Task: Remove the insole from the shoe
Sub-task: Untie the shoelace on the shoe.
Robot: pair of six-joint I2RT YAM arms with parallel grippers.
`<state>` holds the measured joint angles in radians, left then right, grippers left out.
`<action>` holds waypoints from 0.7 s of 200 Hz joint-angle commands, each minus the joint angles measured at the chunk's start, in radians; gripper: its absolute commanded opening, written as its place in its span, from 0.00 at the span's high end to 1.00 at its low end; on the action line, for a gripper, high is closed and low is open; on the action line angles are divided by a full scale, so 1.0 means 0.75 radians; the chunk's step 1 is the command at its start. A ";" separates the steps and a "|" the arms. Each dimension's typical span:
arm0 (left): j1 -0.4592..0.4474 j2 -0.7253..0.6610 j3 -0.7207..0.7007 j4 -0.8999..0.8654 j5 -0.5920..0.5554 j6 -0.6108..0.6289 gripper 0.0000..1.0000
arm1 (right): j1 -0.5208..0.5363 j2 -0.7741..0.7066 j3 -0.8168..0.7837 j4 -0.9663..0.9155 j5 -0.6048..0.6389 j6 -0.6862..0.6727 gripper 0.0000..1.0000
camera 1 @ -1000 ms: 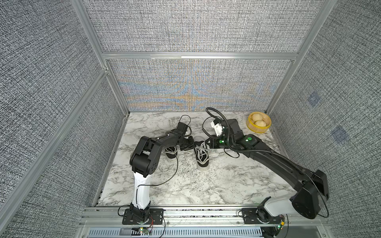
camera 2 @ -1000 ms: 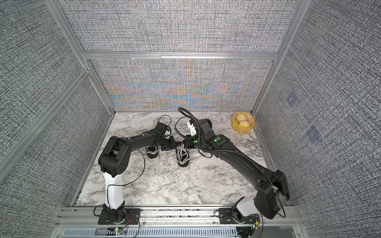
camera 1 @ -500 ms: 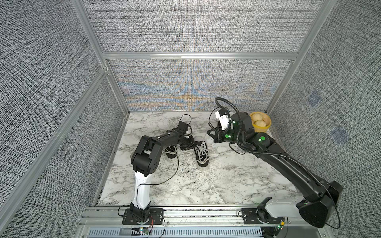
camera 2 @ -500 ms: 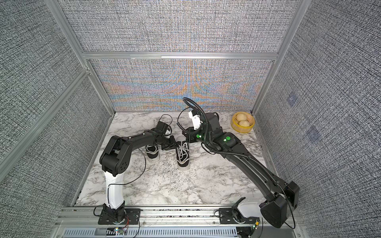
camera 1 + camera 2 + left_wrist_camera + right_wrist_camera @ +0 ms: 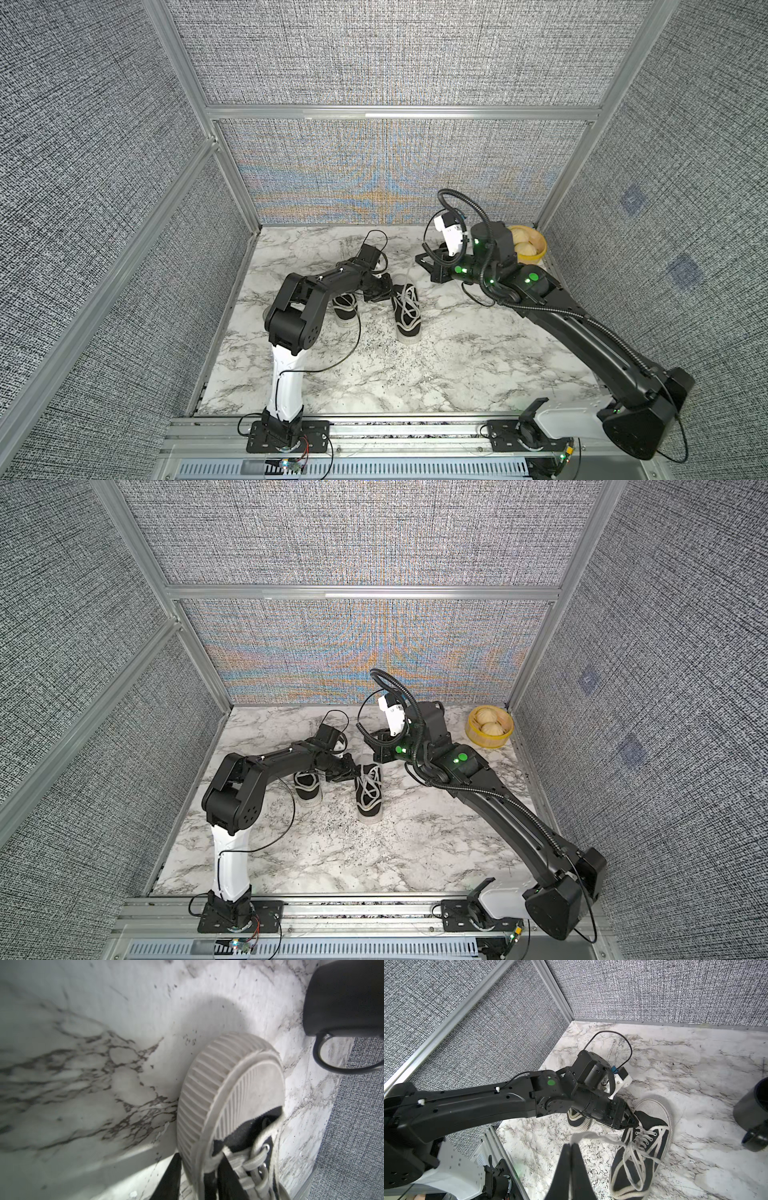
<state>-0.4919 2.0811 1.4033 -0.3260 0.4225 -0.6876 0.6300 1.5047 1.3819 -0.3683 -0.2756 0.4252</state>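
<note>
A black canvas shoe (image 5: 407,309) (image 5: 369,791) (image 5: 641,1147) with white laces and a white rubber sole (image 5: 209,1093) lies mid-table. The insole is hidden. My left gripper (image 5: 384,291) (image 5: 347,773) (image 5: 199,1180) is at the shoe's toe. Its jaws straddle the sole's rim, slightly open, one finger outside and one on the laced top. My right gripper (image 5: 571,1144) (image 5: 426,266) is raised behind the shoe, shut on a white shoelace (image 5: 600,1138) that stretches from the shoe up to its tips.
A second black shoe (image 5: 345,307) (image 5: 307,789) lies under the left arm. A yellow bowl (image 5: 538,251) (image 5: 490,742) holding round pale things stands in the back right corner. A dark mug (image 5: 342,997) (image 5: 751,1103) stands near the shoe's toe. Walls enclose three sides.
The right arm has lifted with the lace in its jaws. The left arm has stayed at the shoe, its jaws now a little wider.
</note>
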 commanded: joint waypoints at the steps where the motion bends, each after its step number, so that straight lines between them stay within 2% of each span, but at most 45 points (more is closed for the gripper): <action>1: 0.002 -0.088 -0.001 0.003 -0.157 0.029 0.61 | 0.001 0.053 0.003 0.074 0.005 0.012 1.00; 27: 0.002 -0.291 -0.024 -0.018 -0.386 0.011 0.51 | 0.003 0.162 0.026 0.102 0.038 0.041 1.00; 41: 0.001 -0.406 -0.048 -0.084 -0.580 -0.017 0.50 | 0.001 0.235 0.047 0.110 0.071 0.045 1.00; 60: 0.002 -0.566 -0.099 -0.258 -0.883 -0.145 0.48 | 0.002 0.350 0.104 0.107 0.081 0.056 1.00; 73: 0.002 -0.659 -0.149 -0.320 -0.988 -0.181 0.47 | 0.007 0.445 0.159 0.082 0.059 0.054 1.00; 88: 0.003 -0.733 -0.209 -0.345 -1.000 -0.171 0.46 | 0.024 0.540 0.211 0.057 0.042 0.041 1.00; 104: 0.002 -0.786 -0.274 -0.346 -0.940 -0.153 0.46 | 0.043 0.645 0.257 0.049 0.032 0.034 0.99; 128: 0.001 -0.854 -0.385 -0.265 -0.802 -0.133 0.46 | 0.048 0.803 0.369 -0.015 0.012 0.016 0.69; 140: 0.002 -0.875 -0.414 -0.233 -0.739 -0.100 0.46 | 0.047 0.845 0.426 -0.054 0.017 -0.009 0.57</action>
<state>-0.4904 1.4532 1.1282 -0.5400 -0.2138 -0.7929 0.6678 2.0850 1.6337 -0.3622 -0.2554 0.4473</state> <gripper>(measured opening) 0.539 0.334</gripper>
